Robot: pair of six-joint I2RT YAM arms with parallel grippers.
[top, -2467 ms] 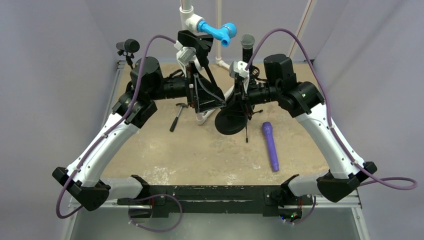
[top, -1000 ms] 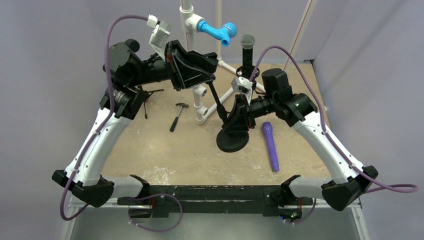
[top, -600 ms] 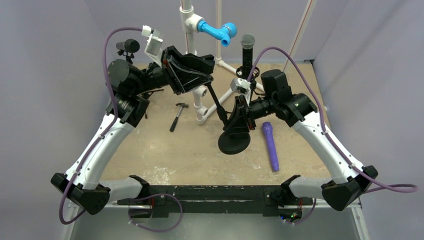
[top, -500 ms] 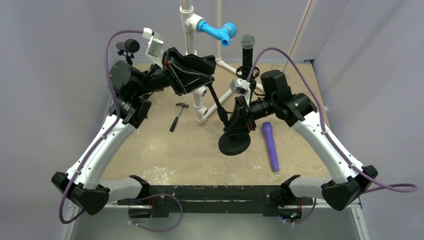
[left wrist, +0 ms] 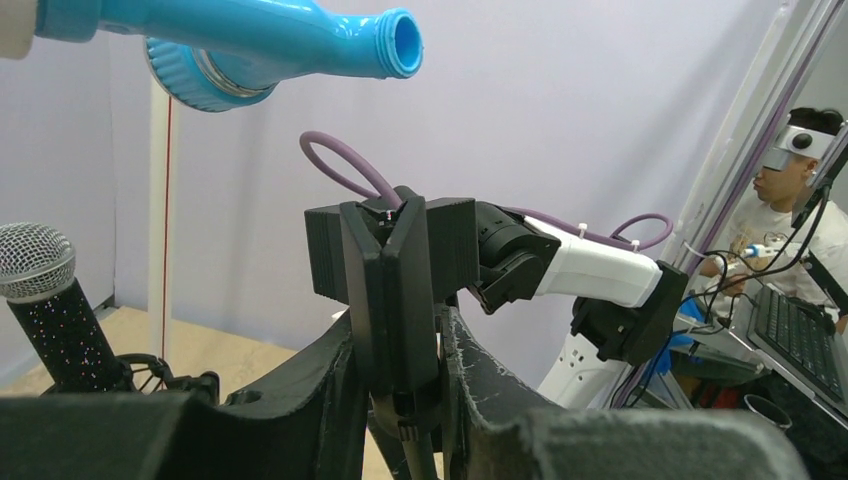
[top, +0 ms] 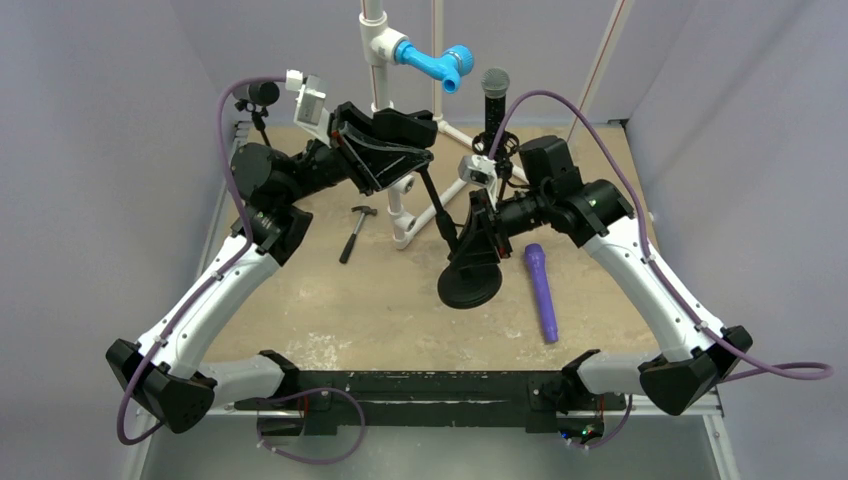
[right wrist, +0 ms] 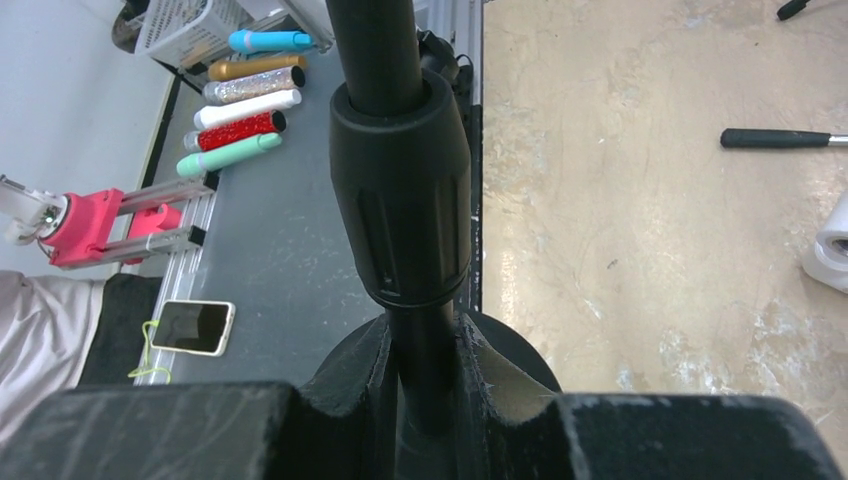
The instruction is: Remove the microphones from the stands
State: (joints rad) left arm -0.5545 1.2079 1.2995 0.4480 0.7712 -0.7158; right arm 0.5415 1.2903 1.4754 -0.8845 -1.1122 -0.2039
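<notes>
Table (top: 350, 300) nearest the arms bears a purple microphone (top: 540, 292) lying flat. It is free of the stand (top: 468, 288) and lies just right of the stand's round black base, not touching it. The stand leans, its pole slanting up and away to the left. The base is held tilted, clear of the table.

The right gripper (right wrist: 425, 350) is clamped on the pole just under a ribbed collar, low down near the base. A hammer (top: 355, 232) lies left of the pole, well apart.

Further back, the left gripper (left wrist: 403, 350) has its fingers closed snugly on either side of the black clip at the stand's top.

Behind it a blue tap is fitted to a white pipe (top: 375, 30). Its open mouth shows in the left wrist view, but its inside cannot be seen. A black microphone (top: 494, 95) with a silver head stands upright at the back, its lower end hidden behind the right arm.

Two and a half seconds ago the base was tipped up and further back; it has since come nearer. Over the last second the left arm's elbow has sunk and swung inward, while the clip has hardly shifted. The purple microphone and the hammer lie where they did.

Off the table, the right wrist view shows a white basket (right wrist: 190, 20) cut off at the top edge, its contents impossible to make out. Beside it a row of glittery sticks (right wrist: 245, 110) lies on a grey surface, too small to name.
</notes>
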